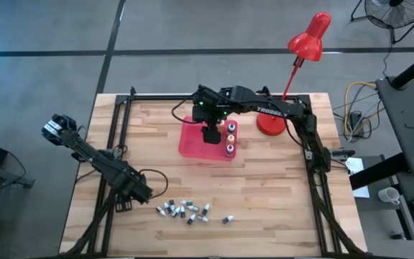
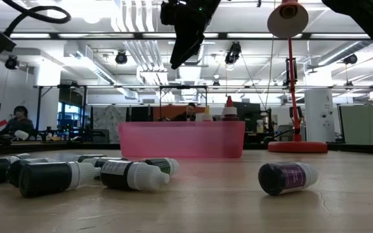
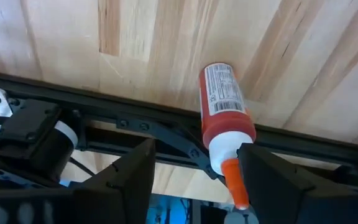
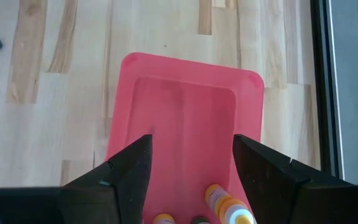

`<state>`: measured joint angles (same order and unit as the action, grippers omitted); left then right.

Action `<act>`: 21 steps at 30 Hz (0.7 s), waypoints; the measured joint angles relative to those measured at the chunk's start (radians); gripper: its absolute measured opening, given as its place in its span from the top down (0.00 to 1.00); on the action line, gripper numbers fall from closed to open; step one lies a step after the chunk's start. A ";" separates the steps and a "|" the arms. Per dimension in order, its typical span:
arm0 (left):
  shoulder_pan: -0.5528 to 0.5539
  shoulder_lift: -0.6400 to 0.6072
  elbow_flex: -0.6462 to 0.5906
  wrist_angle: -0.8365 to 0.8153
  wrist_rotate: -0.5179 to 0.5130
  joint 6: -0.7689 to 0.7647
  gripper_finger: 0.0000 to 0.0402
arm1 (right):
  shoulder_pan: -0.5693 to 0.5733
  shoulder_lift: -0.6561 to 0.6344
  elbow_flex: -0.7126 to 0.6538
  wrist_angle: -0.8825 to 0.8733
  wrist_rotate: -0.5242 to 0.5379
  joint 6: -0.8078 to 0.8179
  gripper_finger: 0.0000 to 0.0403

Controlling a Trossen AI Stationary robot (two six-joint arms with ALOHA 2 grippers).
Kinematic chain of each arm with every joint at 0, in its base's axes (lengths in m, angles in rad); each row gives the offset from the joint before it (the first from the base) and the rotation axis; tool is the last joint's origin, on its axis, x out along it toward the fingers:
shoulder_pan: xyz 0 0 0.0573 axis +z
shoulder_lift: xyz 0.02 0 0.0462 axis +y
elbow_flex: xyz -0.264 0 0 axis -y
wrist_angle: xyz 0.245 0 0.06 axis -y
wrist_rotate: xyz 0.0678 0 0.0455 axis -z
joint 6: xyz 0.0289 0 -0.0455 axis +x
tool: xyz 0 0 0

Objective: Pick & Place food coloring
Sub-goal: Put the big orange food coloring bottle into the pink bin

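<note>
Four bottles stand in the red tray, a dozen vials remain near the table's front edge, and the right gripper hovers empty, fingers apart.

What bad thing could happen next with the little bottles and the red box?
The right gripper hangs open and empty over the red tray; coming down, it might bump the bottles standing in the tray. The small bottles lying on the table could roll when grabbed. An orange tube lies by the table frame near the left gripper, awkward to reach.
</note>
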<state>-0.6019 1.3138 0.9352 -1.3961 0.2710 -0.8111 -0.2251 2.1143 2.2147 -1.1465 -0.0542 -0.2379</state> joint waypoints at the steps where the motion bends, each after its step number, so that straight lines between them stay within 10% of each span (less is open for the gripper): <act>1: 0.002 -0.003 0.000 0.000 0.000 -0.002 0.50 | 0.000 0.000 0.000 0.000 0.000 0.001 0.47; 21: 0.009 0.075 0.000 0.084 0.094 -0.035 0.50 | 0.000 0.000 -0.001 0.000 0.001 0.040 0.47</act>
<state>-0.5926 1.3884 0.9352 -1.3125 0.3649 -0.8458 -0.2252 2.1143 2.2139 -1.1470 -0.0528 -0.1976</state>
